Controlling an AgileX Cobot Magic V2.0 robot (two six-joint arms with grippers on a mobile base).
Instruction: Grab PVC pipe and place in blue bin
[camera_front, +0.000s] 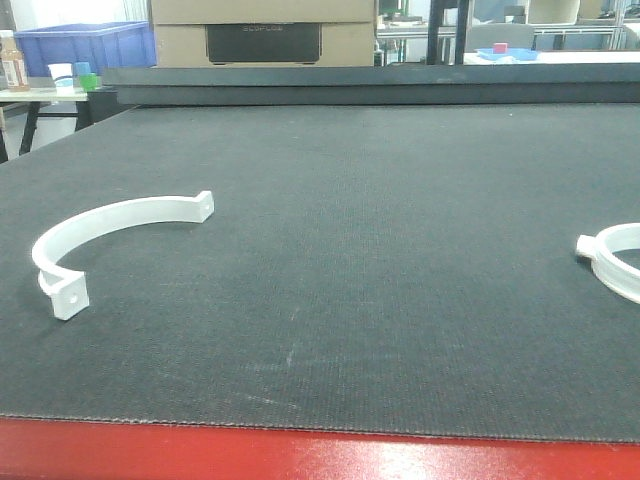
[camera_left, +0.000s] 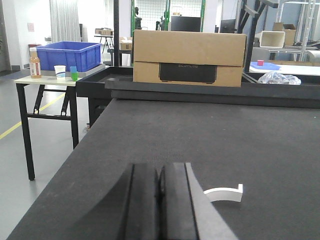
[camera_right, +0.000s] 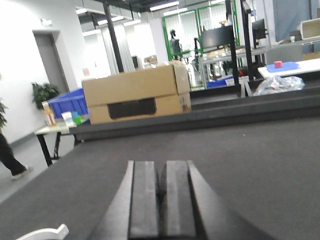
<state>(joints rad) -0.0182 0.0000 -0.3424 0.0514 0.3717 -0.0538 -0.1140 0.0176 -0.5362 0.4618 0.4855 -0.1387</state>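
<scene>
Sizing up the white curved PVC pipe piece (camera_front: 110, 235), I'm holding my left gripper (camera_left: 160, 175) and right gripper (camera_right: 161, 175) pinched together, empty, needing to open and reach.

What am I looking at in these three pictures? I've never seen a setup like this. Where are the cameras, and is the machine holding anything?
This is a two-armed robot facing a table covered with a dark mat. The wide picture looks forward across the table. The other two come from a camera on each wrist, so the dark blocks at the bottom are the left gripper and the right gripper. Both are shut and hold nothing. Two white curved PVC pieces lie on the mat, one on the left and one cut off by the right edge. The blue bin sits on a side table past the far left corner. A cardboard box stands at the far end.
</scene>
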